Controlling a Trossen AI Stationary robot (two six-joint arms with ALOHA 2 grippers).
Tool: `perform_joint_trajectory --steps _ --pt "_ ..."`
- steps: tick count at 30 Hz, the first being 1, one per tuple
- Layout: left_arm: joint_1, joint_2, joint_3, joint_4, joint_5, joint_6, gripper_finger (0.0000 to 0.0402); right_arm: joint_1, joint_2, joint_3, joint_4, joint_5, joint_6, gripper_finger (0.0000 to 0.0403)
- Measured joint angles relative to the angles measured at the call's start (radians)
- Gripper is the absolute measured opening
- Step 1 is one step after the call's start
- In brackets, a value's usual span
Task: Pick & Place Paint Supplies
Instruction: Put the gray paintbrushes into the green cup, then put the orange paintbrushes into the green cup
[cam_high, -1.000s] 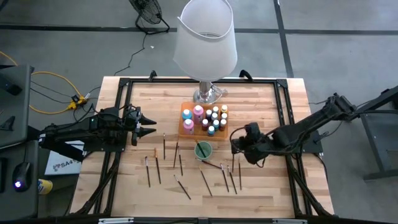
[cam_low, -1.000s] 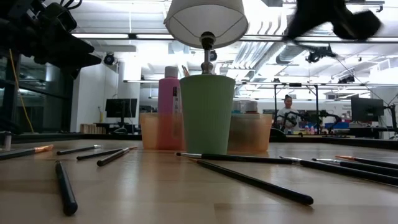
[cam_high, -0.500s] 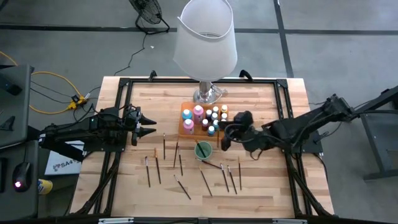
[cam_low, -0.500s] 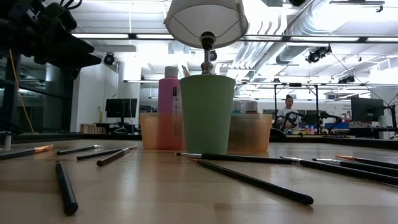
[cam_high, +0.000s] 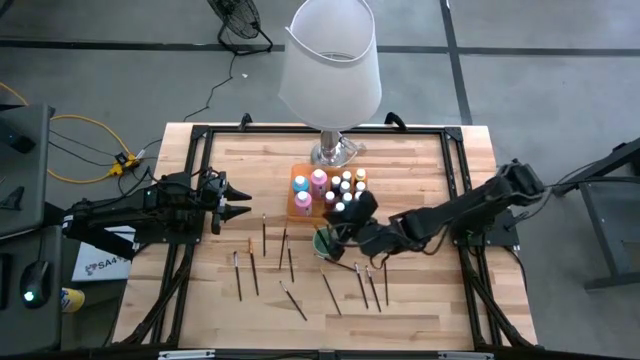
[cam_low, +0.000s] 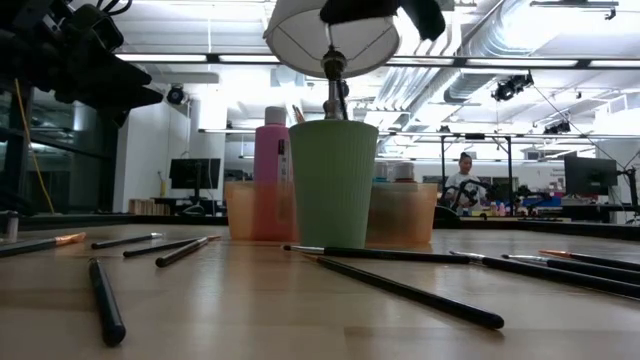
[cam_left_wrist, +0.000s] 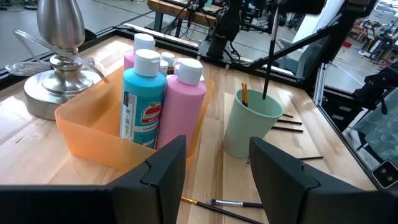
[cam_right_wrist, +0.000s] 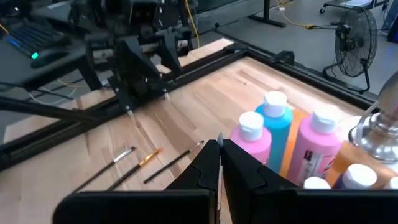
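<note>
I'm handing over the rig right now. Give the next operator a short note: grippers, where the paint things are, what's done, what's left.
Right gripper: shut on a brush, hanging upright over the green cup, tip just inside.
Left gripper: open, waiting at the table's left side.
Orange tray by the lamp: holds the pink, teal and small bottles.
Done: one brush already in the cup.
Left: release this brush, then collect the brushes scattered on the table.

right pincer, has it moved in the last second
Yes. In the high view the right pincer has swung leftward from just right of the orange tray to above the green cup, holding a brush over it.
</note>
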Motion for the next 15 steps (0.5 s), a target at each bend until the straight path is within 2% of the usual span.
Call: perform_joint_trajectory --steps 7,15 --pt "0.000 0.000 0.000 0.000 0.000 0.000 0.0172 0.003 0.076 0.000 0.017 0.013 0.007 0.0006" --pt "0.000 0.000 0.000 0.000 0.000 0.000 0.0172 0.003 0.124 -0.001 -0.005 0.005 0.070 0.0038"
